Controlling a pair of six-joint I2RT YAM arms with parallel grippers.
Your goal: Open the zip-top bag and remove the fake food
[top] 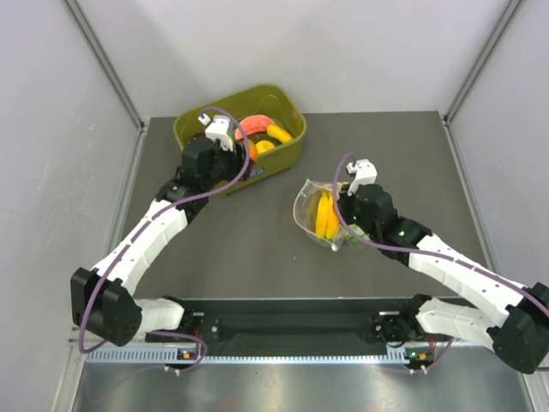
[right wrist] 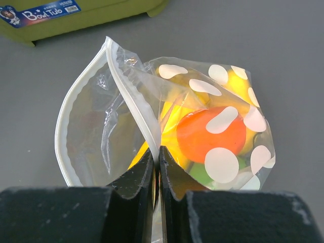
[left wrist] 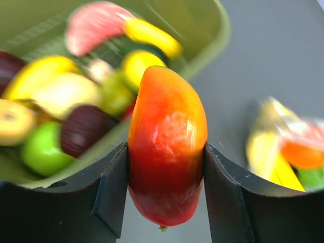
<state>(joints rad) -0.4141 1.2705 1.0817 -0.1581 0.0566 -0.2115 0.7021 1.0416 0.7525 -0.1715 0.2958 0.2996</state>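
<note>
The zip-top bag (right wrist: 167, 126) is held up by its zip edge with its mouth gaping open; it also shows in the top view (top: 319, 215). Inside it are a yellow banana bunch (top: 325, 215), an orange piece (right wrist: 210, 134) and a green piece (right wrist: 202, 174). My right gripper (right wrist: 156, 150) is shut on one side of the bag's white zip strip (right wrist: 129, 83). My left gripper (left wrist: 166, 147) is shut on a red piece (left wrist: 167, 116) of fake food, holding it in the air at the near edge of the olive-green tub (left wrist: 220, 30), well left of the bag.
The olive-green tub (top: 193, 127) at the back left holds several toy fruits, among them a pink watermelon slice (top: 255, 126) and a dark purple round fruit (left wrist: 83, 129). The tub's labelled wall (right wrist: 101, 15) stands just beyond the bag. Grey table (top: 257, 240) lies between the arms.
</note>
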